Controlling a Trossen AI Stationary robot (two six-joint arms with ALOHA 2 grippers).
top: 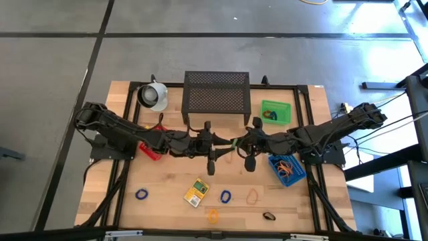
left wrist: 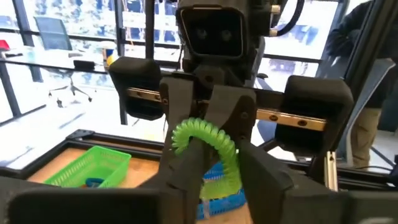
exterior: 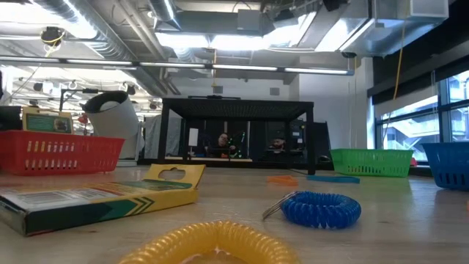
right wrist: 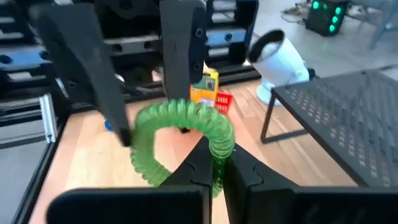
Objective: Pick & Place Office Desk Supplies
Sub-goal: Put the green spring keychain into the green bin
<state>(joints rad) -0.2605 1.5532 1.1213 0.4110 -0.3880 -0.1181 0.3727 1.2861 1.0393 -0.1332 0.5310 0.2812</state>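
Note:
The green coiled loop (top: 234, 142) hangs in the air over the table's middle, where both arms meet tip to tip. My right gripper (right wrist: 217, 158) is shut on it. My left gripper (left wrist: 224, 155) is open. One of its fingers (right wrist: 183, 93) reaches into the loop's hole and the other finger (right wrist: 109, 99) stands outside the loop. On the table's near part lie two blue loops (top: 141, 194) (top: 225, 197), an orange loop (top: 212, 215), a pale loop (top: 253, 196), a dark bit (top: 269, 216) and a yellow packet (top: 197, 192). The low view shows neither gripper. My right gripper pinches one strand of the green loop (right wrist: 219, 146) between its two fingers, coming level from the table's right side. The rest of the loop (right wrist: 180, 115) stands open beyond the fingertips, lifted clear of the table. My left gripper straddles the loop's opposite strand (left wrist: 186, 132); whether its fingers touch it, I cannot tell.
A black mesh stand (top: 217, 97) sits at the far edge, with a white mug (top: 154, 96) to its left and a green bin (top: 276, 112) to its right. A red bin (top: 150, 148) lies under the left arm. A blue bin (top: 287, 167) with orange loops lies under the right arm.

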